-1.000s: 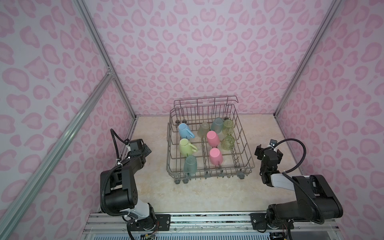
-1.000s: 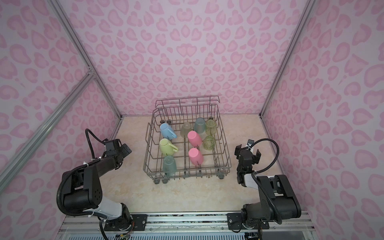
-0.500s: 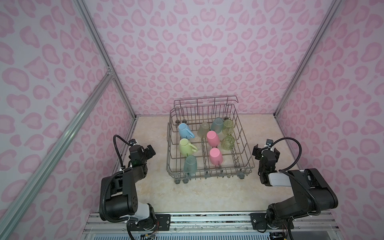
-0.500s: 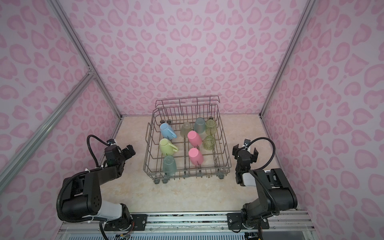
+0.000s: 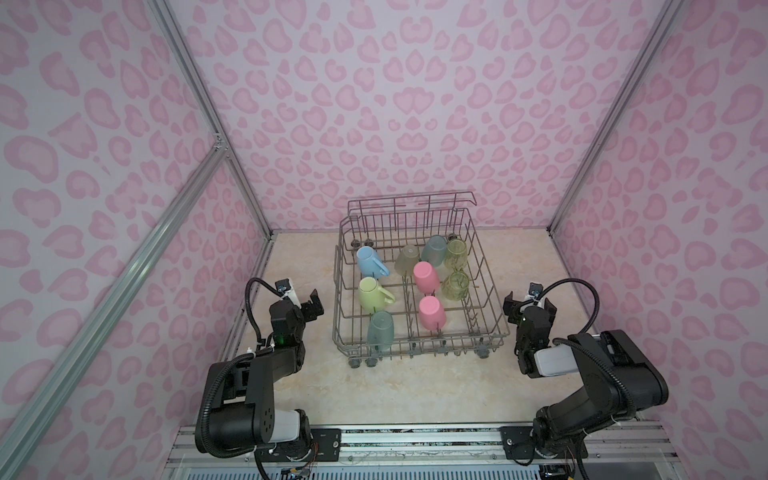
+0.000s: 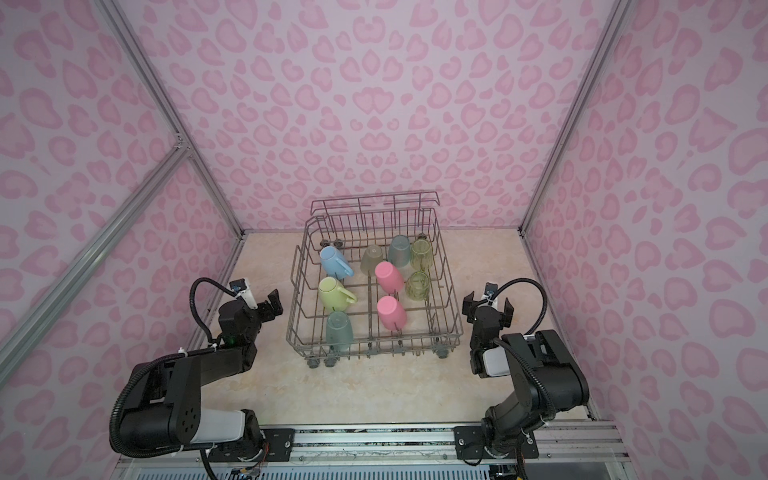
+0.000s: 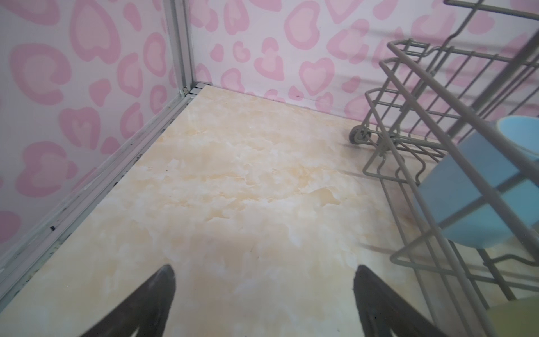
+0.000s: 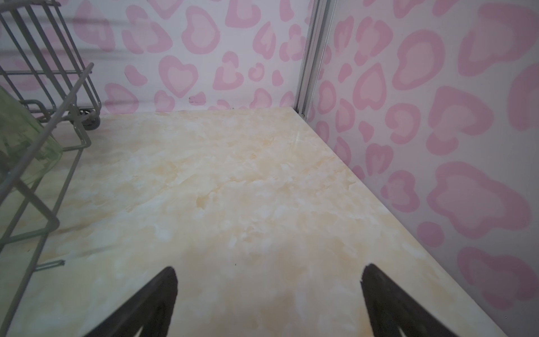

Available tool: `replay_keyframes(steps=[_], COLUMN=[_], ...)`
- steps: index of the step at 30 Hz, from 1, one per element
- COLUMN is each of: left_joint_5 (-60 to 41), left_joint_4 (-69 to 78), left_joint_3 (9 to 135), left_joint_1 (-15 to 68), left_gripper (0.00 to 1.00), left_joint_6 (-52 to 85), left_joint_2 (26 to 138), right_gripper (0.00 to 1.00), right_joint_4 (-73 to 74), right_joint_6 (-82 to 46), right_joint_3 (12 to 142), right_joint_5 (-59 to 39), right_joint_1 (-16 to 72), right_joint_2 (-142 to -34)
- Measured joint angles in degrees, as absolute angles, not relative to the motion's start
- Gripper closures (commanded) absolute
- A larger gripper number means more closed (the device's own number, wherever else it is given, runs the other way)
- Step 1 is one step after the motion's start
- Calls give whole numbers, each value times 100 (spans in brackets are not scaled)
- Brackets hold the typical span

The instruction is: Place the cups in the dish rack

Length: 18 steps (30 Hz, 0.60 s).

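Nine cups (image 5: 427, 277) in dish rack (image 5: 457, 338), left pincer (image 7: 262, 271) and right pincer (image 8: 269, 270) apart (both empty), flanking it

No text, label, brand, number or sign can be read in any view. The nearest thing to a marking is a small blue patch on the left camera block (image 5: 284, 286) and a similar one on the right camera block (image 5: 535, 287). Both are too small to tell whether they carry writing.
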<state>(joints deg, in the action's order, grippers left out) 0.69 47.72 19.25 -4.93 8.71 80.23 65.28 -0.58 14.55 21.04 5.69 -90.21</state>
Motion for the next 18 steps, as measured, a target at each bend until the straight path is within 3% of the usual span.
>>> replay_keyframes(steps=[9,18], left_joint_5=[207,530], left_joint_4=[5596,5638], left_joint_3=[1664,1750], left_joint_1=[-368,-143], left_gripper=[3,3], left_joint_6=[655,491], left_joint_2=[8392,8418], right_gripper=[3,2], right_joint_4=[6672,6149], right_joint_6=[21,-91], right_joint_3=[1551,1822], right_joint_5=[2088,1369], right_joint_1=[600,250], right_joint_2=[-9041,-9019])
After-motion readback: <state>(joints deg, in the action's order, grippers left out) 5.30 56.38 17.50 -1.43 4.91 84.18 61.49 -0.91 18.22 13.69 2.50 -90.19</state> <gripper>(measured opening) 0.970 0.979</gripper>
